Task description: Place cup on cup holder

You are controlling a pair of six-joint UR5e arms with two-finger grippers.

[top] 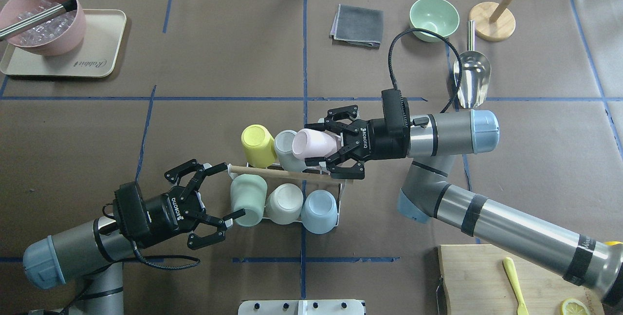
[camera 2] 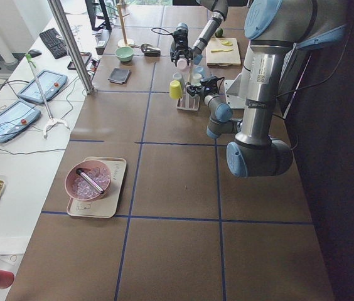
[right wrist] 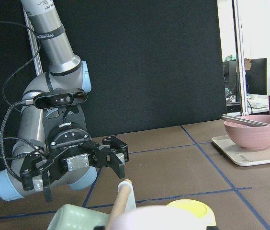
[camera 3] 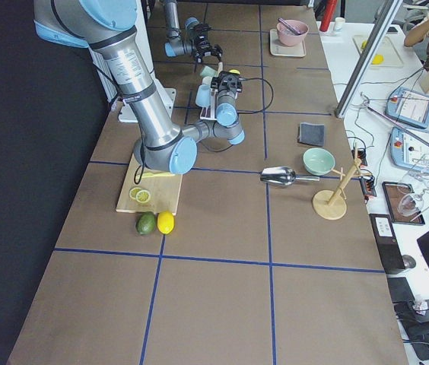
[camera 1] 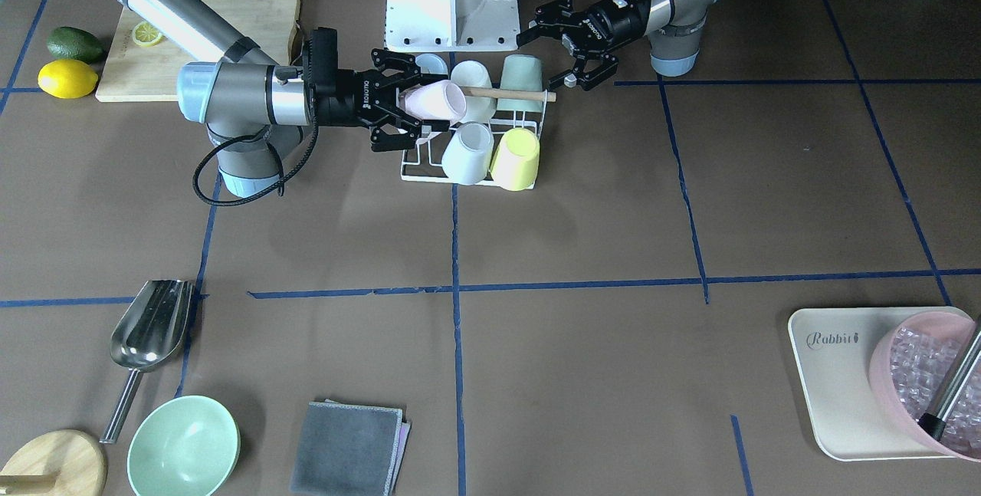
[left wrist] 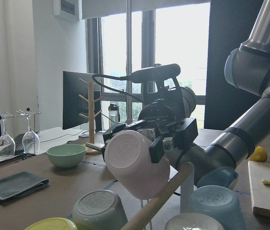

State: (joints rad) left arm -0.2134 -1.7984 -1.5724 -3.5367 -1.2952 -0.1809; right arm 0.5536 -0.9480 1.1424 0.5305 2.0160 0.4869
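Note:
The cup holder, a white wire rack (top: 343, 189) with a wooden rod handle (top: 277, 173), stands mid-table and also shows in the front view (camera 1: 414, 174). It carries a yellow cup (top: 258, 144), a pale grey cup (top: 283, 143), a green cup (top: 248, 198), a white cup (top: 284, 203) and a blue cup (top: 319, 210), all upside down. My right gripper (top: 323, 148) is opening around a pink cup (camera 1: 438, 101), tilted on its side just above the rack's one free corner. My left gripper (top: 231, 189) is open and empty at the rod's other end, beside the green cup.
A cutting board (camera 1: 230, 28) with a lemon slice, an avocado and a lemon (camera 1: 67, 78) lie near my right arm's base. Across the table are a green bowl (top: 434, 17), a metal scoop (top: 471, 74), a grey cloth (top: 357, 25), a wooden stand (top: 496, 20) and a tray with a pink bowl (top: 44, 25).

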